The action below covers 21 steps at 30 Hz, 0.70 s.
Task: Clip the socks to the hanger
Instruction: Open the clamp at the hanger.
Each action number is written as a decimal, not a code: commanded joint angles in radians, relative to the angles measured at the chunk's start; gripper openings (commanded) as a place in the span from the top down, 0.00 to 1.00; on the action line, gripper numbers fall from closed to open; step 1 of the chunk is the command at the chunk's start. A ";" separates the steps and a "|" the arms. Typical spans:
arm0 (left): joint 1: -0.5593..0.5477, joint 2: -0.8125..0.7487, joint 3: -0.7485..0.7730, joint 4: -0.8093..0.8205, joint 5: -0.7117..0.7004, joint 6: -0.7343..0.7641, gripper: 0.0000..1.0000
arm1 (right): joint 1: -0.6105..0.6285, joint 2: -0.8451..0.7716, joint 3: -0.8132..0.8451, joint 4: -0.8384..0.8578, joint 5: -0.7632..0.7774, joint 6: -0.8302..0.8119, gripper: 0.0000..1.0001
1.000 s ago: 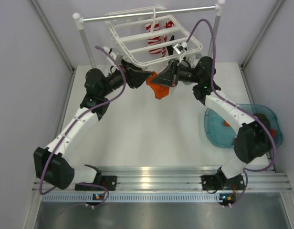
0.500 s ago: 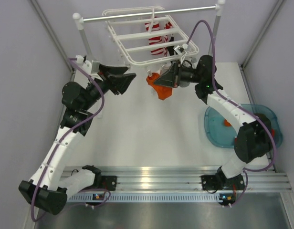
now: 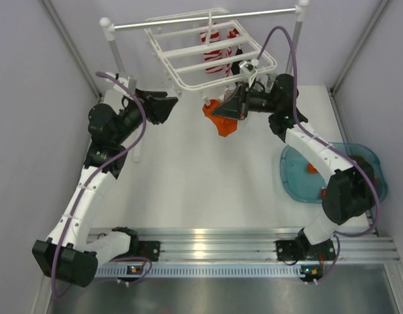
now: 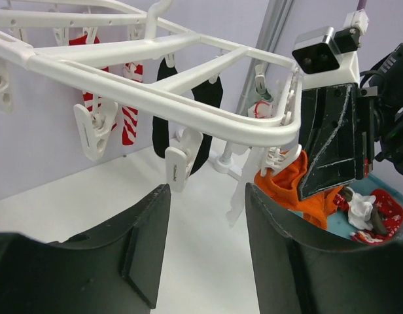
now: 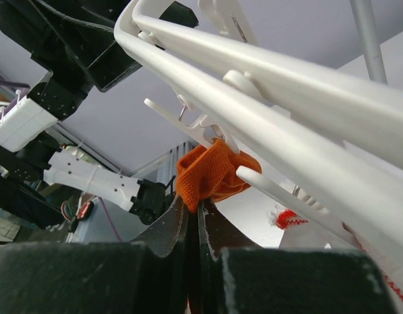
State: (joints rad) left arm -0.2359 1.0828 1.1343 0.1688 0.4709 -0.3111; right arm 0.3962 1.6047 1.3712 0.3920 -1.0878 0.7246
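The right gripper (image 5: 193,208) is pinched shut on 1 orange sock (image 5: 211,171), pressing its bunched top to a clip (image 5: 200,127) under the near edge of the white drying hanger (image 4: 156,98); whether that clip already bites, I cannot tell. The left gripper (image 4: 207,199) stands about half open, holding nothing, off the hanger's left corner. Striped (image 4: 128,123) and black (image 4: 161,131) socks already hang. Judged step: clipping the orange sock; next, the clip must grip fabric before the right jaws release; more socks wait in the teal tray (image 3: 378,171).
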 commanded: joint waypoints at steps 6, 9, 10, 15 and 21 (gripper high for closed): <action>0.003 0.087 0.028 0.150 0.006 -0.002 0.50 | -0.011 -0.040 0.063 -0.010 -0.024 -0.028 1.00; 0.003 0.117 0.045 0.184 0.021 -0.013 0.51 | -0.013 -0.038 0.065 -0.016 -0.027 -0.033 1.00; 0.003 0.129 0.045 0.195 0.026 -0.023 0.51 | -0.013 -0.040 0.065 -0.018 -0.027 -0.034 1.00; 0.003 0.146 0.041 0.268 0.064 -0.057 0.53 | -0.022 -0.040 0.072 -0.048 -0.031 -0.053 1.00; 0.003 0.147 0.039 0.305 0.094 -0.082 0.61 | -0.042 -0.035 0.084 -0.091 -0.023 -0.093 1.00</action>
State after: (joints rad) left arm -0.2359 1.2396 1.1374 0.3756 0.5304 -0.3687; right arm 0.3756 1.6032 1.3960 0.3264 -1.1057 0.6739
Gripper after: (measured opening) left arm 0.400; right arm 0.024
